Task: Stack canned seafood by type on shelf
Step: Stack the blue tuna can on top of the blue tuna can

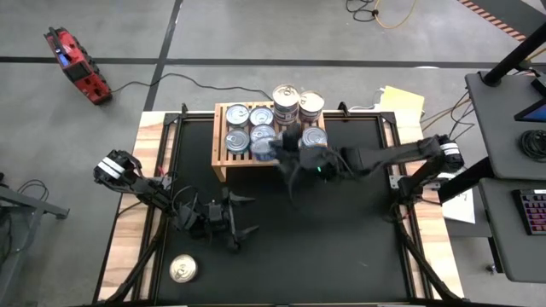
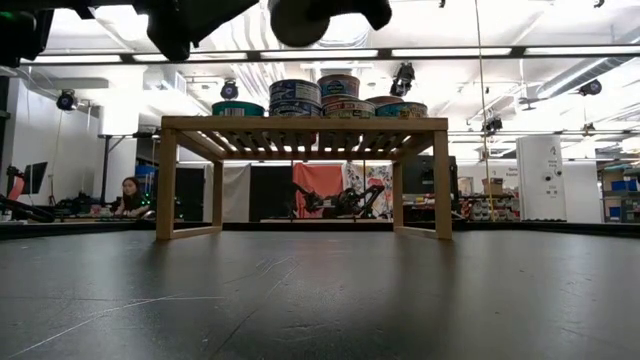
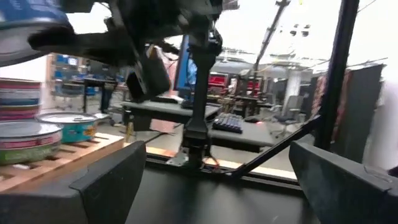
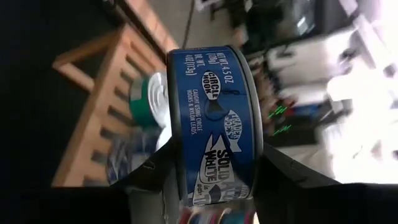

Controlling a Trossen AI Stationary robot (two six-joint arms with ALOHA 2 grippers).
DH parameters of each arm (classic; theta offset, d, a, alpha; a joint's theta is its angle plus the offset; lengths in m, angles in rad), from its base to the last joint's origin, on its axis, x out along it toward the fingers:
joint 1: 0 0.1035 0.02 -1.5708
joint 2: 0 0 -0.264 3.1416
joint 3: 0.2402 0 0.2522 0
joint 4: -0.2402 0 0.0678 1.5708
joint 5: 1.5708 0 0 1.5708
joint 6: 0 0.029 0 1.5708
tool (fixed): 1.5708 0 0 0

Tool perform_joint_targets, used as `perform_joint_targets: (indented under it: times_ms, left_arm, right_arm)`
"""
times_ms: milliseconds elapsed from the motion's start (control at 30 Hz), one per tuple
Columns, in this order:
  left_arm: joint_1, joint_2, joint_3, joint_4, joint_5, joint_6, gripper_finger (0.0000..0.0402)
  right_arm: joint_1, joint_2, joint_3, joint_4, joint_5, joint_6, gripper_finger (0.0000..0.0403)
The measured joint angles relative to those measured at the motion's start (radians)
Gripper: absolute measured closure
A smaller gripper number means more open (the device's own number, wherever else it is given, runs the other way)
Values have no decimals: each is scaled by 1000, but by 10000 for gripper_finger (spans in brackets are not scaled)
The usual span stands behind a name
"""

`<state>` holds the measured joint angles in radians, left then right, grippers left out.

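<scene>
Holding a blue-labelled tin point(image 4: 214, 124), my right gripper point(image 4: 211, 177) has its two fingers pressed against the tin's sides, a partial opening set by the tin's width. From overhead I see that gripper point(image 1: 277, 152) over the front edge of the wooden shelf point(image 1: 220, 162), with the tin showing as a pale blue blur at its tip, so I cannot tell whether it touches the tins beneath. Other tins point(image 1: 250, 126) sit on the slatted top, with taller stacks point(image 1: 287, 102) along the shelf's right end; the right arm covers part of that group. One more tin point(image 1: 182, 269) lies alone on the black mat point(image 1: 341, 247) near the front left corner, well apart from the shelf.

My left gripper point(image 1: 235, 223) hovers over the mat in front of the shelf, fingers spread wide with nothing between them. From table height I see only the shelf point(image 2: 300, 125) and the tin sides above it; the arms are cut off at the top.
</scene>
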<state>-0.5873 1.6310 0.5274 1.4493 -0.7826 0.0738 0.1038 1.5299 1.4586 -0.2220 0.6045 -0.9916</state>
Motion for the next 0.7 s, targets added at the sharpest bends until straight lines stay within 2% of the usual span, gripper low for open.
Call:
perform_joint_targets:
  times_ms: [100,233,433,633,700]
  left_arm:
    - [-3,0,0,-12,-33,18,22]
    - [-3,0,-1,-51,-119,54,22]
    - [-32,-3,-1,-69,-430,151,22]
    - [-94,-27,6,-65,-770,347,22]
    - [-104,-31,11,-64,-786,409,22]
  right_arm:
    - [-60,10,63,-99,-29,60,266]
    - [-121,16,77,-110,-34,56,266]
    - [-164,52,77,-113,-38,76,266]
    - [-164,79,76,-94,-38,76,266]
    - [-167,79,75,-87,-37,76,266]
